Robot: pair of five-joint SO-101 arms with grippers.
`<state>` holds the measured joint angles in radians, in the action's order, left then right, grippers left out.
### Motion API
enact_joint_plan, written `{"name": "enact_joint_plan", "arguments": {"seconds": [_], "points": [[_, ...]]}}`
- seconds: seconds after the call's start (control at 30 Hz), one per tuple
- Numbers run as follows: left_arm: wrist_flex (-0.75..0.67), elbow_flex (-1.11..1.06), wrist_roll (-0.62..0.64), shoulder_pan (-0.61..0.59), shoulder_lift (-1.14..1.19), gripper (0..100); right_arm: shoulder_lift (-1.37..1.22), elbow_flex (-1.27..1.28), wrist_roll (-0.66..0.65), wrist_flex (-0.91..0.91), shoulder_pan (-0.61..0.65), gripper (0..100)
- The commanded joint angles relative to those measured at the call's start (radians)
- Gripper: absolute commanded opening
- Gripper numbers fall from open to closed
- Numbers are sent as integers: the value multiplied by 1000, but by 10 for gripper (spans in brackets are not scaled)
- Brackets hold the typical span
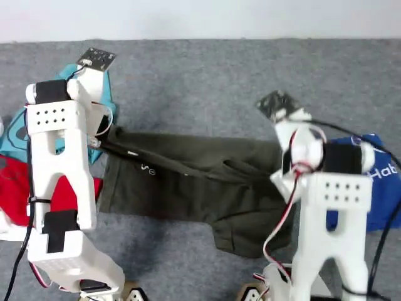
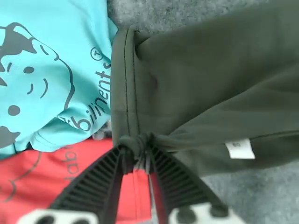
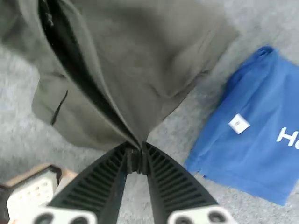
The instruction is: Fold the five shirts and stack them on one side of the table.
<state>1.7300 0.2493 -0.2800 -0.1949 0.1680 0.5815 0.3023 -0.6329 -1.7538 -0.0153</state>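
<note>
Olive shirt (image 1: 200,188), mid-frame: left claw (image 2: 137,157) and right claw (image 3: 135,158) each pinched an edge. I judged mid-fold; next, carry both edges across together.

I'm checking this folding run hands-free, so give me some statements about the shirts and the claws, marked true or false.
The left claw is shut on the olive shirt. True.
The right claw hangs open above the blue shirt. False: it is shut on the olive shirt too.
The teal shirt touches the red shirt. True.
The blue shirt lies on top of the olive shirt. False: it lies beside it on the grey table.
</note>
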Motion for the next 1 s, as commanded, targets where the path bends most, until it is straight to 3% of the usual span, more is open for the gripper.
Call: {"name": "enact_joint_plan", "arguments": {"seconds": [0.0,0.37,0.97], "points": [[28,-42,-5,-6,-74,12,99,80,-49,-42,-13,11],[23,-335,-11,-9,-173,12,148,109,-103,-44,-87,11],[25,-357,-5,-9,-175,15,259,264,-100,-47,-79,14]]}}
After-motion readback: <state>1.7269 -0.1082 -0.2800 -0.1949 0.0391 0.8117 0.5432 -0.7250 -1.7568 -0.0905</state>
